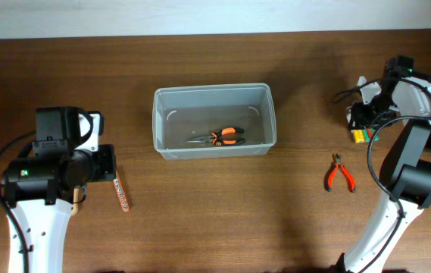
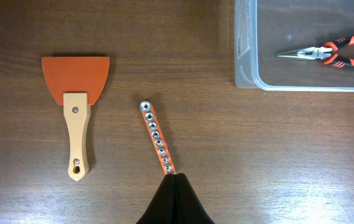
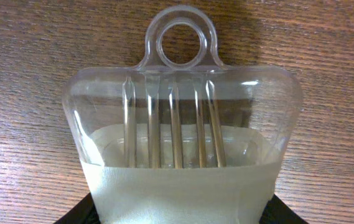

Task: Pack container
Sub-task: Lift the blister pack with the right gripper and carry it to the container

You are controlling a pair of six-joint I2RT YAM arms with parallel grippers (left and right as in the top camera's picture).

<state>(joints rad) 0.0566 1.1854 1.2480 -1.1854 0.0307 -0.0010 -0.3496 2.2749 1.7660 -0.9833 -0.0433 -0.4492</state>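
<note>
Container (image 1: 213, 121): clear tub, mid-table btwn both arms; well left of right gripper (image 1: 360, 125), fwd and to the right of left gripper (image 2: 175, 186).
Inside: orange/black needle-nose pliers (image 1: 221, 137) lying flat on tub floor; nothing else seen in it.
Right gripper: sits at far right of table over a clear plastic pack (image 3: 180, 134) w/ hang loop at top, thin metal rods visible inside, pale label across lower half. Pack fills right wrist view btwn the finger bases. Jaws part-way in around it; can't tell if they're gripping yet.
Red pliers (image 1: 340, 173): on table just near side of right gripper, untouched.
Left gripper: fingers pressed together, holding nothing; tip is high above orange socket strip (image 2: 157, 138), not touching.
Scraper (image 2: 76, 102): orange blade, wood handle, flat on table left of left gripper.
Step (my read): grabbing clear pack w/ right arm; one item packed, several still out.
Next calls for: keeping firm pinch on pack sides w/o slipping on smooth plastic, lift clear, carry left over tub rim, drop beside pliers.
</note>
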